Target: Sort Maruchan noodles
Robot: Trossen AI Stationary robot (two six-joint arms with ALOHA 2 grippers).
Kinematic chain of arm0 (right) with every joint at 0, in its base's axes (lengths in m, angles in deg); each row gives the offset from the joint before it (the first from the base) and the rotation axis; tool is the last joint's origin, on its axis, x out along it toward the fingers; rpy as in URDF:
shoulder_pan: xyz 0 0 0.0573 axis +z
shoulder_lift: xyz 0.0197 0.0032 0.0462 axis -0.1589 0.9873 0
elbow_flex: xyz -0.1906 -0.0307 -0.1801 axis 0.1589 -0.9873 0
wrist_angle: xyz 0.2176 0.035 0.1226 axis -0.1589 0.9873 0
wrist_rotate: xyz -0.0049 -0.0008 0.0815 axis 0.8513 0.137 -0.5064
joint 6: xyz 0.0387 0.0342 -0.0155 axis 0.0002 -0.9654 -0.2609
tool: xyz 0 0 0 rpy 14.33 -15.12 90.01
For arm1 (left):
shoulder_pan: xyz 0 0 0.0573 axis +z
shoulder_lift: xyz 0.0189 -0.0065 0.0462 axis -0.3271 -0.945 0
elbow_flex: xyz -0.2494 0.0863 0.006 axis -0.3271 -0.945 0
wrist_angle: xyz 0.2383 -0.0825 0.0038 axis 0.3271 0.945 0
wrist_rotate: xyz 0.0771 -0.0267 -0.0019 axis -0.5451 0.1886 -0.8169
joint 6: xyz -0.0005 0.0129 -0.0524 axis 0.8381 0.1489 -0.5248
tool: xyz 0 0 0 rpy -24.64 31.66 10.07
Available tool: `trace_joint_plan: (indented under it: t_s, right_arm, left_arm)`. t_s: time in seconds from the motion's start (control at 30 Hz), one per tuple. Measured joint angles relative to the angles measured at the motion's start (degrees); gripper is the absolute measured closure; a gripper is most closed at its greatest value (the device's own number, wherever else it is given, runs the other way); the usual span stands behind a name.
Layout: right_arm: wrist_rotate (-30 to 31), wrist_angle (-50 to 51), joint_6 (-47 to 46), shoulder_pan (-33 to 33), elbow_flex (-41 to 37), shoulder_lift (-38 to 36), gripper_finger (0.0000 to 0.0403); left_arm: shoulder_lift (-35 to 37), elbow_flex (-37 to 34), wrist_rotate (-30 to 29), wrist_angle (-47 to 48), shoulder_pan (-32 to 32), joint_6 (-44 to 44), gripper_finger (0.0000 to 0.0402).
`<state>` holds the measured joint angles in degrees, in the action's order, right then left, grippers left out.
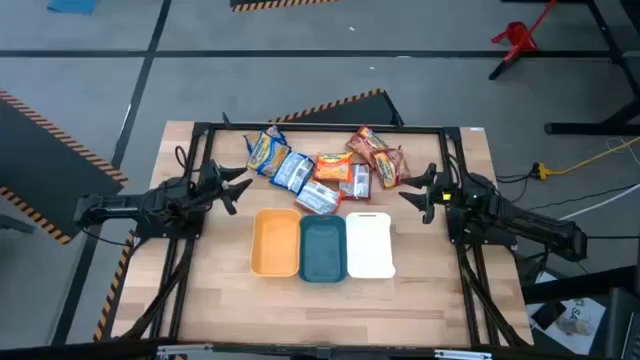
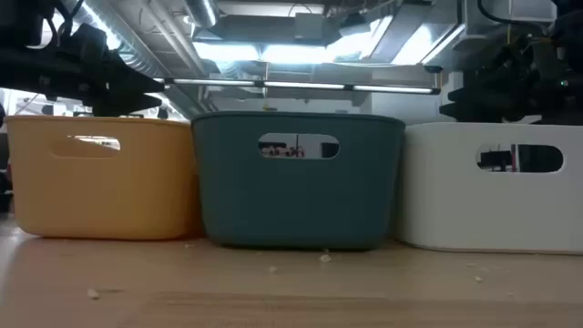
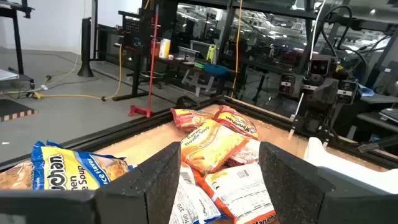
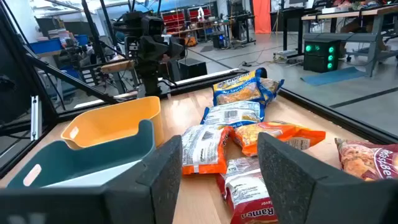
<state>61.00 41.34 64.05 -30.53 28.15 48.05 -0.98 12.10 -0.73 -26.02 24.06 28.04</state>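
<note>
Several Maruchan noodle packets [image 1: 320, 168] lie in a loose pile on the far half of the table: yellow-blue ones [image 1: 266, 152] at the left, orange [image 1: 333, 166] and red-brown ones [image 1: 377, 153] at the right. My left gripper [image 1: 238, 186] hovers open left of the pile, pointing right. My right gripper [image 1: 415, 195] hovers open right of the pile, pointing left. Neither touches a packet. In the wrist views the packets [image 3: 217, 155] [image 4: 242, 143] lie beyond the open fingers.
Three trays stand side by side near the table's middle, nearer than the pile: yellow-orange [image 1: 275, 243], teal [image 1: 323, 248], white [image 1: 369, 243]. In the low view they hide the packets. The black frame rails [image 1: 320, 128] border the table.
</note>
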Motion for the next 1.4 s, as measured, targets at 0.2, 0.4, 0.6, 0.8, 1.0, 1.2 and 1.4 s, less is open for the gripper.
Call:
trace_joint_plan:
  t_s: [0.2, 0.4, 0.6, 0.8, 1.0, 1.2, 1.4]
  right_arm:
    - [0.0, 0.0, 0.0, 0.0, 0.0, 0.0, 0.0207]
    - [0.0, 0.0, 0.0, 0.0, 0.0, 0.0, 0.0207]
    - [0.0, 0.0, 0.0, 0.0, 0.0, 0.0, 0.0207]
    - [0.0, 0.0, 0.0, 0.0, 0.0, 0.0, 0.0207]
    - [0.0, 0.0, 0.0, 0.0, 0.0, 0.0, 0.0207]
    - [0.1, 0.0, 0.7, 0.0, 0.0, 0.0, 0.0207]
    - [4.4, 0.2, 17.3, 0.0, 0.0, 0.0, 0.0207]
  left_arm:
    - [0.0, 0.0, 0.0, 0.0, 0.0, 0.0, 0.0189]
    - [0.0, 0.0, 0.0, 0.0, 0.0, 0.0, 0.0189]
    - [0.0, 0.0, 0.0, 0.0, 0.0, 0.0, 0.0189]
    - [0.0, 0.0, 0.0, 0.0, 0.0, 0.0, 0.0189]
    - [0.0, 0.0, 0.0, 0.0, 0.0, 0.0, 0.0189]
    - [0.0, 0.0, 0.0, 0.0, 0.0, 0.0, 0.0189]
    - [0.0, 0.0, 0.0, 0.0, 0.0, 0.0, 0.0189]
